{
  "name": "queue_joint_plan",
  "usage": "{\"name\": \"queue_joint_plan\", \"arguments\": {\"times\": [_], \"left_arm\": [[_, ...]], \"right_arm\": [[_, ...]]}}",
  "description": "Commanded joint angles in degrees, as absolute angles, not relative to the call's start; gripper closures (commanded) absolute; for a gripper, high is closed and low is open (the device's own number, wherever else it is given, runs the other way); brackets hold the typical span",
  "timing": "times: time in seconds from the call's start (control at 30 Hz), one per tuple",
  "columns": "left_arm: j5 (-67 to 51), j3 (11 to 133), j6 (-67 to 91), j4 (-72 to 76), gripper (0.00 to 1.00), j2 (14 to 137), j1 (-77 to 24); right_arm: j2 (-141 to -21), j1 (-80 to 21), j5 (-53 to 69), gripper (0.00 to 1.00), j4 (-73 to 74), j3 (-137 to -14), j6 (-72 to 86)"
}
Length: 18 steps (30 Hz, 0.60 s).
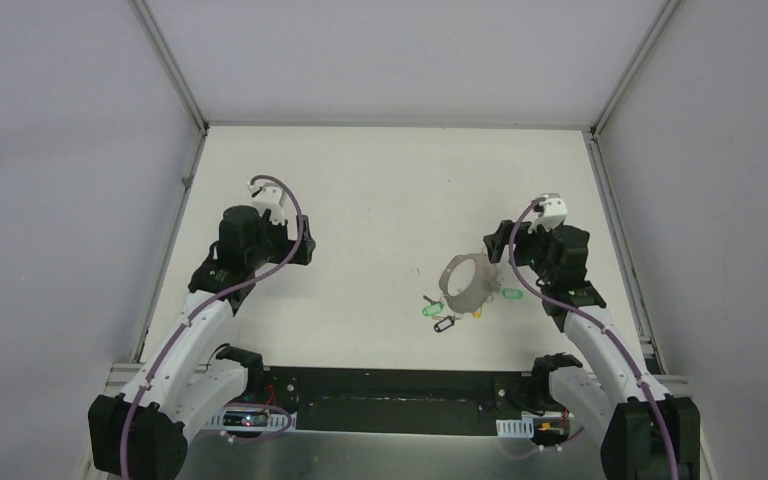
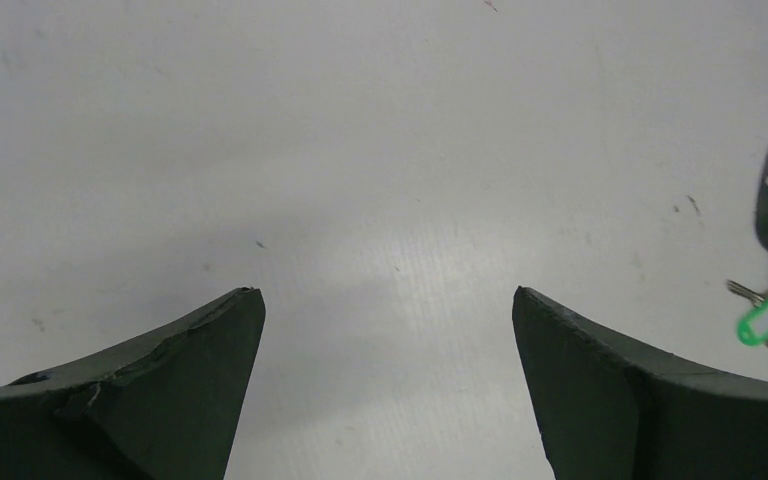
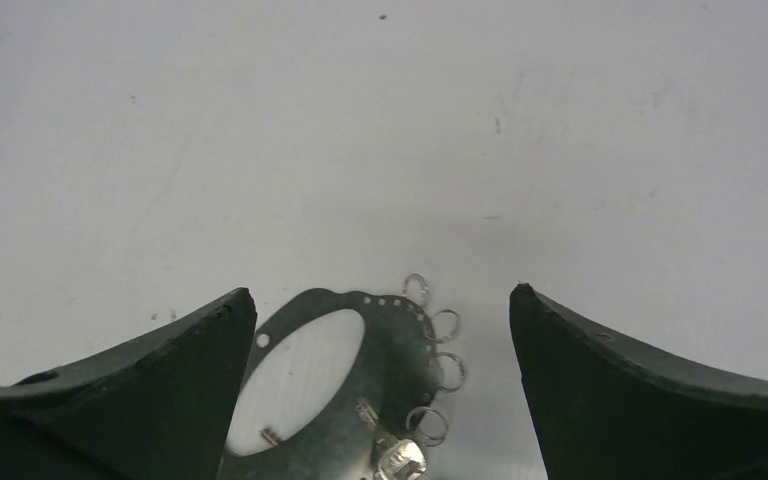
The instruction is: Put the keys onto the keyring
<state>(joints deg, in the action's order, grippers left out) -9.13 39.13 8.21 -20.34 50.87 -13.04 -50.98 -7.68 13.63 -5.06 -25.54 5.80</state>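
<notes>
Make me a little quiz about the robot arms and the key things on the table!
1. True or false: the flat grey metal keyring lies nearer the right gripper than the left gripper.
2. What does the left gripper hold? A) a key B) nothing C) the keyring
3. Fill in: the plastic-headed key beside the small black plastic tag is bright ____.
Key: 1 true; 2 B; 3 green.

no readable text, labels or numbers
</notes>
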Motion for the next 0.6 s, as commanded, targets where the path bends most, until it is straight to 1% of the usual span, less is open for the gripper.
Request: {"name": "queue_joint_plan", "arguments": {"times": [0.0, 0.07, 0.17, 0.23, 0.37, 0.4, 0.43, 0.5, 0.57], "left_arm": [[2.2, 31.3, -0.5, -2.9, 0.01, 47.9, -12.8], [5.1, 26.0, -2.4, 5.1, 0.01, 49.1, -12.8], [9.7, 23.2, -1.5, 11.0, 0.01, 53.9, -12.8], [9.3, 22.4, -1.7, 14.9, 0.01, 57.6, -12.7], [7.4, 20.8, -3.6, 25.8, 0.01, 67.6, -12.3], [7.5, 21.2, -3.9, 27.7, 0.01, 69.7, -12.0], [7.0, 22.5, -4.1, 26.7, 0.01, 71.5, -11.9], [6.0, 21.4, -5.5, 33.9, 0.01, 73.6, -11.5], [5.9, 21.2, -7.8, 37.0, 0.01, 75.2, -11.2]], "right_arm": [[-52.1, -6.3, 5.2, 0.0, -8.9, -21.6, 1.0], [-55.3, -5.9, 3.5, 0.0, -12.5, -20.4, 1.3], [-61.1, -5.1, 1.8, 0.0, -18.0, -19.8, 1.5], [-65.6, -4.7, 0.8, 0.0, -23.0, -19.1, 1.3], [-70.1, -4.1, 0.4, 0.0, -28.3, -20.2, 0.3], [-70.9, -4.0, -1.4, 0.0, -30.0, -20.1, 0.3], [-71.7, -3.8, -1.9, 0.0, -32.3, -19.9, 0.3], [-73.3, -3.6, -1.7, 0.0, -35.2, -19.9, -1.0], [-74.9, -3.3, -0.9, 0.0, -37.6, -20.0, -1.5]]}}
